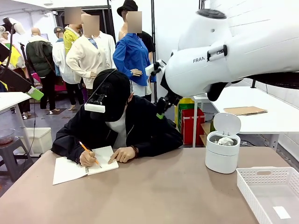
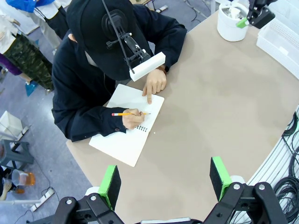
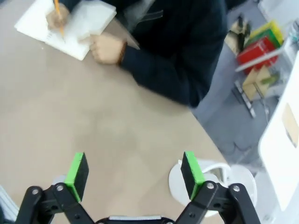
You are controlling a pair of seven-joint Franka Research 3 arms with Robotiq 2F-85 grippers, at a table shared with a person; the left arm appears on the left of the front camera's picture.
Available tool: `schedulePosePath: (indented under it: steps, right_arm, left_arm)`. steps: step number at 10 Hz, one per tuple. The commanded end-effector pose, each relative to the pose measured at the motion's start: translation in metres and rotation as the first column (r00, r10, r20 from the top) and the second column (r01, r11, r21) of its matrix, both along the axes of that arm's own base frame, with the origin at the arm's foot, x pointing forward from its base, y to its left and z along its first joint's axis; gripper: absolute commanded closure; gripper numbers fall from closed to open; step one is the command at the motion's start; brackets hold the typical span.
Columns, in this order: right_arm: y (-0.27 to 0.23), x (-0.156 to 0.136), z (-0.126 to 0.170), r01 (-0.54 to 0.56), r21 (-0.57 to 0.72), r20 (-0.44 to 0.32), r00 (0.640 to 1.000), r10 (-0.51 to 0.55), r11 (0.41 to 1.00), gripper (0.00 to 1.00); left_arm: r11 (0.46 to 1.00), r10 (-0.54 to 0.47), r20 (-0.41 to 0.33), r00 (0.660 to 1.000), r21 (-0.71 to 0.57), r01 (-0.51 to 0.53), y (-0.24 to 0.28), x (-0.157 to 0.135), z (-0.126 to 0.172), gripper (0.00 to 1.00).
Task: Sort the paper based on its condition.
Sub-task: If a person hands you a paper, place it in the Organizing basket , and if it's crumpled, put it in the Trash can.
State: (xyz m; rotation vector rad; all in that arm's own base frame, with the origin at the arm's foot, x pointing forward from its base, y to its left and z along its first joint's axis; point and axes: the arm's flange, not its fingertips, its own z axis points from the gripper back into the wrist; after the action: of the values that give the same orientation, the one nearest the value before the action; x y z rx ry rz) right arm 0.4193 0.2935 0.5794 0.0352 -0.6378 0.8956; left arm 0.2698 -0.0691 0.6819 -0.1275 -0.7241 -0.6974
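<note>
While both arms hang above the table with nothing in them, the sorting looks to be between pieces. Nearest, at the right edge, sits a white tray [image 1: 270, 192] with a flat slip [image 1: 281, 212] lying on its floor. Just left of it and a little farther stands a small white bin [image 1: 222, 156], lid tipped up, and the paper [image 1: 225, 141], a crumpled wad, lies inside it, below the rim. So by my reading the wrinkled piece is already where it belongs, flat stock in the tray, crushed stock in the bin. Right gripper [image 3: 134, 171]: green pads spread wide, empty, hovering high over bare tabletop with the bin partly hidden behind one finger. Left gripper [image 2: 165, 183]: pads likewise wide apart, empty, high over the near-left part of the table. Farther off, at the far left, a person leans over a notebook [image 1: 77, 168], one hand [image 1: 87, 157] writing with a pencil [image 1: 88, 153], the other hand [image 1: 123, 154] resting on the page. No loose sheet or fresh wad is visible on the table. Next move, as I judge it, calls for waiting until the person offers another piece, then telling flat from crumpled before choosing tray or bin; right arm is the better placed for either container.
</note>
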Motion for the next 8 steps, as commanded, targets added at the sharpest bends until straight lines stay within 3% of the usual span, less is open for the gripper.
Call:
schedulePosePath:
  steps: [1, 4, 8]
  right_arm:
    - [-0.014, -0.011, 0.006, -0.102, 0.098, 0.022, 0.995, 0.100, 0.990, 0.00]
    - [-0.013, -0.012, 0.049, -0.121, 0.237, -0.014, 0.992, 0.128, 0.964, 0.00]
    - [-0.002, -0.012, 0.076, -0.064, 0.276, -0.058, 0.995, 0.083, 0.959, 0.00]
  left_arm:
    - [1.000, 0.003, -0.001, 1.000, 0.004, -0.003, 0.000, 0.000, 0.000, 0.00]
    - [1.000, 0.003, -0.001, 1.000, 0.004, -0.003, 0.000, 0.000, 0.000, 0.00]
    - [1.000, 0.003, -0.001, 1.000, 0.004, -0.003, 0.000, 0.000, 0.000, 0.00]
